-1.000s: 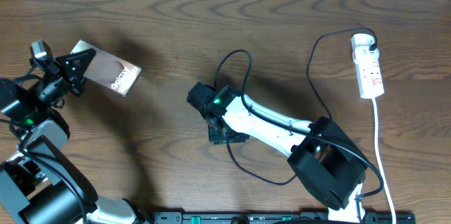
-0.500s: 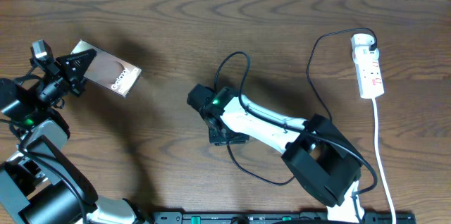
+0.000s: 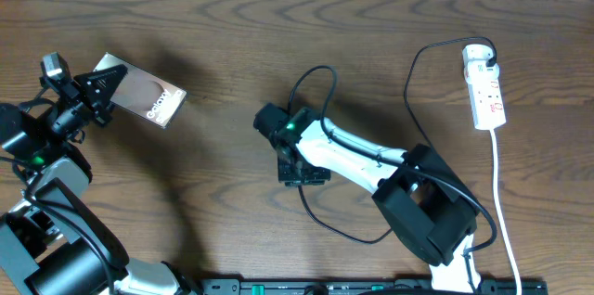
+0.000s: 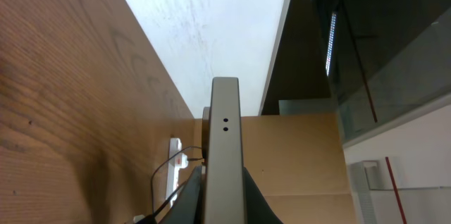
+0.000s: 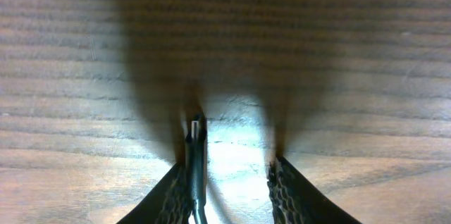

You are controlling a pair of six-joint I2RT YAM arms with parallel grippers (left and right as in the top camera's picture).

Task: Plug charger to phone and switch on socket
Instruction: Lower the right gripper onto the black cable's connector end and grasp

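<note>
The phone (image 3: 146, 94), a brown-grey slab with white lettering, is held off the table at the far left, my left gripper (image 3: 100, 89) shut on its near end. The left wrist view shows the phone (image 4: 224, 132) edge-on between the left gripper (image 4: 224, 199) fingers. My right gripper (image 3: 276, 126) points down at mid-table. In the right wrist view the right gripper (image 5: 232, 178) stands open, and the charger's black plug tip (image 5: 195, 134) lies against the left finger (image 5: 180, 189), with a gap to the other finger. The black charger cable (image 3: 409, 91) runs to the white socket (image 3: 487, 91) at the far right.
The socket's white cord (image 3: 499, 202) trails toward the front right edge. Loops of black cable (image 3: 320, 74) lie around the right arm's head. Far off in the left wrist view, the socket (image 4: 173, 157) shows as a white strip. A black rail (image 3: 371, 286) runs along the front edge.
The right arm's head has shifted slightly right and toward the back, and the cable loop moved with it. The left gripper and phone have not moved.
</note>
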